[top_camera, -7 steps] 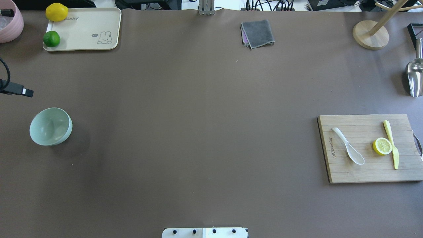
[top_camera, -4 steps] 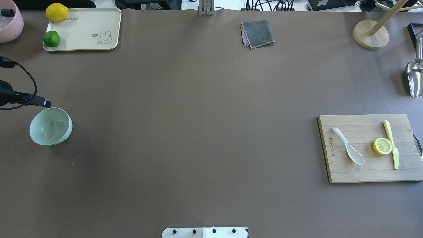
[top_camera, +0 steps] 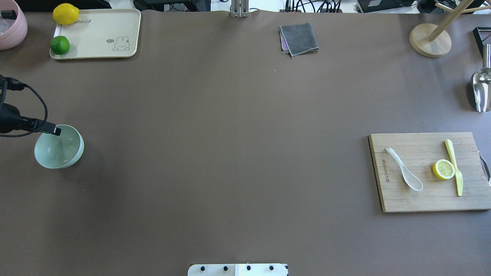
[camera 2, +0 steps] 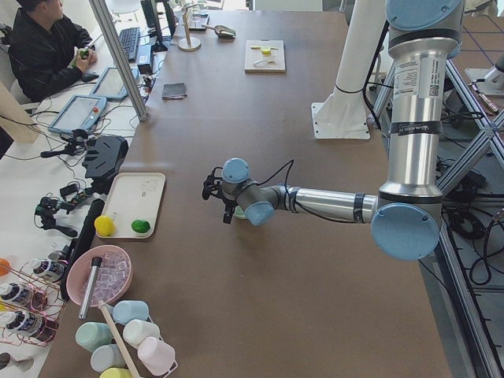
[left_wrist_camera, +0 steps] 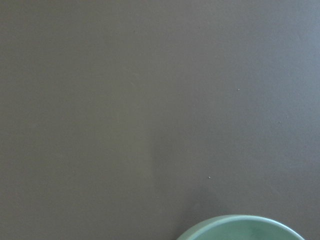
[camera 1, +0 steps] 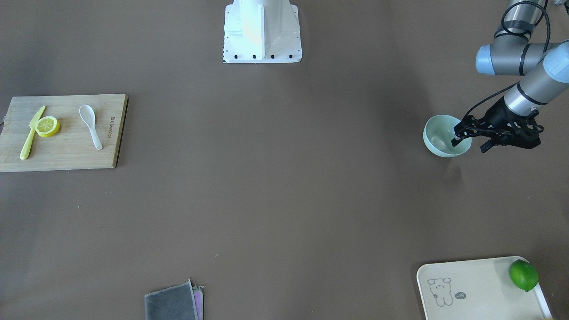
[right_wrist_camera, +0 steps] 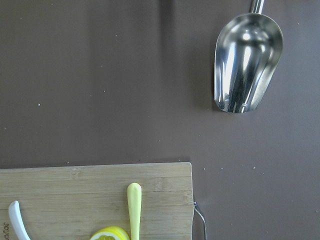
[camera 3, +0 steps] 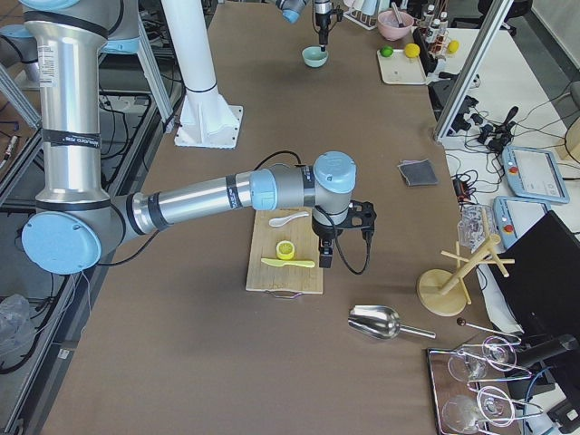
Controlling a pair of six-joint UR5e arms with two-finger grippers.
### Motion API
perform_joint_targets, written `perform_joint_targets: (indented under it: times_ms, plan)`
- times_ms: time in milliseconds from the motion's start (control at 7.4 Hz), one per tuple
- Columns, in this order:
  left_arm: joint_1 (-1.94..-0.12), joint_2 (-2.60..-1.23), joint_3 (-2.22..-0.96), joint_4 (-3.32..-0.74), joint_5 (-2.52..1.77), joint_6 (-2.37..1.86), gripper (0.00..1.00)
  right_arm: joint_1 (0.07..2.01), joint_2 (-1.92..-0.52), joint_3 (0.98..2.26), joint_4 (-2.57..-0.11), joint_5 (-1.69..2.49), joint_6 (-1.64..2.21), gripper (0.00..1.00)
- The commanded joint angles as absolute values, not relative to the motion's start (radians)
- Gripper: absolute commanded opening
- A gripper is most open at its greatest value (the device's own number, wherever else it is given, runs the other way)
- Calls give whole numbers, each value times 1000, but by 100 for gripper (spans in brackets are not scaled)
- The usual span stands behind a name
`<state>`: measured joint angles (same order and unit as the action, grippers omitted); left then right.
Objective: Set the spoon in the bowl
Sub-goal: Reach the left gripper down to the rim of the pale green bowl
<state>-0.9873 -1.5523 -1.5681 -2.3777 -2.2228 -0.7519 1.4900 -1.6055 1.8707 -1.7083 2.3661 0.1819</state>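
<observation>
**Front view:** The left jaws are wide open. One finger [camera 1: 460, 135] hangs over the rim of the bowl [camera 1: 438, 140]; I cannot tell if it touches. The spoon [camera 1: 90, 120] is far from these jaws, right across the counter [camera 1: 284, 191]. It lies on a board [camera 1: 66, 153] with a lemon slice [camera 1: 47, 126] and a knife [camera 1: 30, 135]. The job has hardly begun, I think. The spoon has yet to be picked up, carried over and put in the bowl.

**Overhead view:** That finger and part of the gripper show, the fingertip over the bowl's rim. The bowl has nothing in it. A tray [top_camera: 96, 34] with a lime [top_camera: 60, 45] sits well past the left jaws. A cloth [top_camera: 299, 38] and a scoop [top_camera: 481, 90] lie far off.

**Left view:** The near arm reaches low over the bowl and hides most of it. A man [camera 2: 43, 43] sits at a desk beside the counter. Cups [camera 2: 118, 335] stand at the near end.

**Right view:** The right jaws hang by the board's edge, with the spoon just beside them. I cannot tell if they are wide or narrow.

**Left wrist view:** Bare brown counter, with a bit of bowl rim at the bottom. No jaws show.

**Right wrist view:** The board's end, the knife's handle, the spoon's handle tip and the scoop. No jaws show.
</observation>
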Motion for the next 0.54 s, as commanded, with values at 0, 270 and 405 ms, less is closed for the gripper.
perform_joint_targets:
  times_ms: [0, 270, 405]
  plan:
    - [-956, -1519, -1565, -2416, -2226, -752, 80, 1489, -1606, 1868, -1709, 2378, 184, 100]
    - [-954, -1480, -1565, -2491, -2238, -752, 0, 1489, -1606, 1873, -1707, 2388, 207, 100]
    - [-954, -1480, -1563, -2493, -2259, -752, 0, 1489, -1605, 1875, -1709, 2391, 207, 100]
